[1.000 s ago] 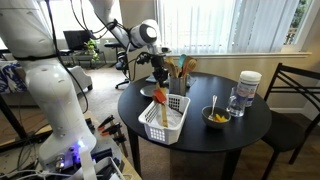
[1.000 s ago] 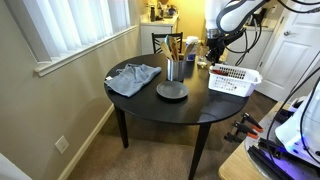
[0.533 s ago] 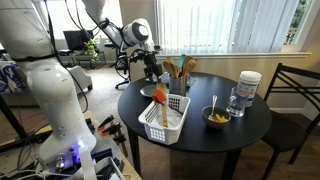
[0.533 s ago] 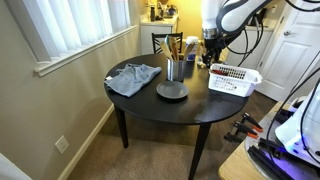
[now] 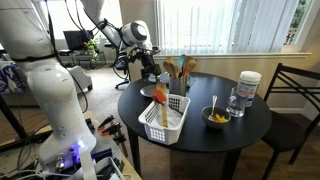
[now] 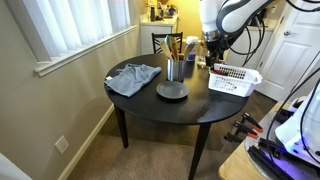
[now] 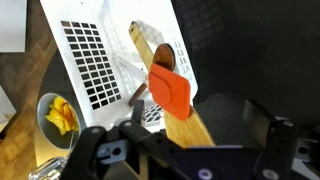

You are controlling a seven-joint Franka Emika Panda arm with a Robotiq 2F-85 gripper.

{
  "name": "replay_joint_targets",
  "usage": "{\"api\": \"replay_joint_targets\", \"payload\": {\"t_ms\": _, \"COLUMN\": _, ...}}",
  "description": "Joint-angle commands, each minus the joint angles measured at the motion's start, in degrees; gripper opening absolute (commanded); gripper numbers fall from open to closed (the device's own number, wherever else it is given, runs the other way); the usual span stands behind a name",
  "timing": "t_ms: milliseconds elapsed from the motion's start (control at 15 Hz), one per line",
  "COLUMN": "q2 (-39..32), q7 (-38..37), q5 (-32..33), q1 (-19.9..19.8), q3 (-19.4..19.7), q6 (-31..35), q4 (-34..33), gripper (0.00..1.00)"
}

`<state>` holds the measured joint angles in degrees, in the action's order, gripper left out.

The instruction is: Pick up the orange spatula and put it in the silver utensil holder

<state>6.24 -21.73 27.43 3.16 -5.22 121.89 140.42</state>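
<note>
On the dark round table the orange spatula leaned in the white basket just ahead of the gripper — jaws spread, empty — light, stiff, likely best pinched on its handle.

In an exterior view the camera stands close beside the robot's white base, roughly level with the arm, and faces across the round tabletop toward the blinded window. In an exterior view set farther back and higher, it looks down over the tabletop along the window wall toward a door. Both exterior views share the whole tabletop and the white basket, seen from different sides. The wrist view looks steeply down from very near, the gripper crossing its bottom edge, and takes in mainly the basket, the bowl beside it, the edge of a glass and a strip of tabletop
</note>
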Motion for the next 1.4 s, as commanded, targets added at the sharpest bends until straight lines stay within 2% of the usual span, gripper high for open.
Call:
{"api": "replay_joint_targets", "payload": {"t_ms": 0, "q2": 0.41, "q7": 4.60, "q5": 0.67, "q1": -1.04, "q3": 1.15, "q6": 2.39, "q4": 1.48, "gripper": 1.00}}
{"api": "replay_joint_targets", "payload": {"t_ms": 533, "q2": -3.83, "q7": 9.67, "q5": 2.14, "q1": -2.22, "q3": 3.61, "q6": 8.00, "q4": 1.73, "gripper": 1.00}}
{"api": "replay_joint_targets", "payload": {"t_ms": 600, "q2": -4.13, "q7": 10.05, "q5": 2.08, "q1": -2.27, "q3": 3.85, "q6": 8.31, "q4": 1.69, "gripper": 0.75}}
{"api": "replay_joint_targets", "payload": {"t_ms": 667, "q2": -4.38, "q7": 9.80, "q5": 2.51, "q1": -2.25, "q3": 3.96, "q6": 8.28, "q4": 1.60, "gripper": 0.74}}
{"api": "replay_joint_targets", "payload": {"t_ms": 1333, "q2": -3.17, "q7": 8.31, "q5": 8.82, "q1": -2.02, "q3": 4.27, "q6": 6.30, "q4": 0.54, "gripper": 0.08}}
